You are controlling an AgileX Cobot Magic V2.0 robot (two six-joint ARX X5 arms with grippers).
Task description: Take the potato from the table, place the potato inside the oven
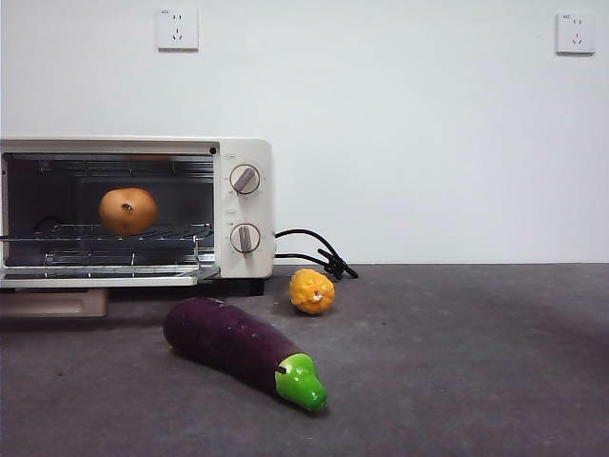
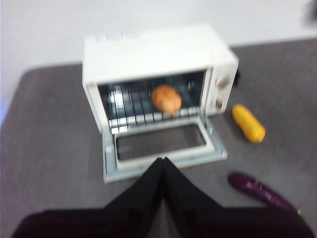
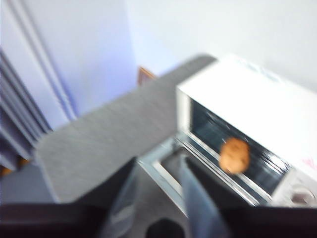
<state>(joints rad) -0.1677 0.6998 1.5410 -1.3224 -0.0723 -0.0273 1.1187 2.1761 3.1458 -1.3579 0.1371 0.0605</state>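
Note:
The potato (image 1: 127, 210) lies on the wire rack inside the cream-white oven (image 1: 243, 205), whose door (image 1: 105, 277) hangs open and flat. No gripper touches it. In the left wrist view, the potato (image 2: 166, 98) sits mid-rack in the oven (image 2: 153, 52), and my left gripper (image 2: 162, 161) hovers shut and empty, back from the lowered door (image 2: 161, 148). The blurred right wrist view shows the potato (image 3: 234, 155) in the oven (image 3: 257, 99), with my right gripper (image 3: 158, 161) open and empty above the door's outer end. Neither arm shows in the front view.
A purple eggplant (image 1: 243, 350) with a green tip lies on the dark grey table (image 1: 457, 362) in front of the oven. A long, bumpy yellow vegetable (image 1: 312, 291) sits beside the oven's knob side. The black cord (image 1: 319, 252) trails behind it.

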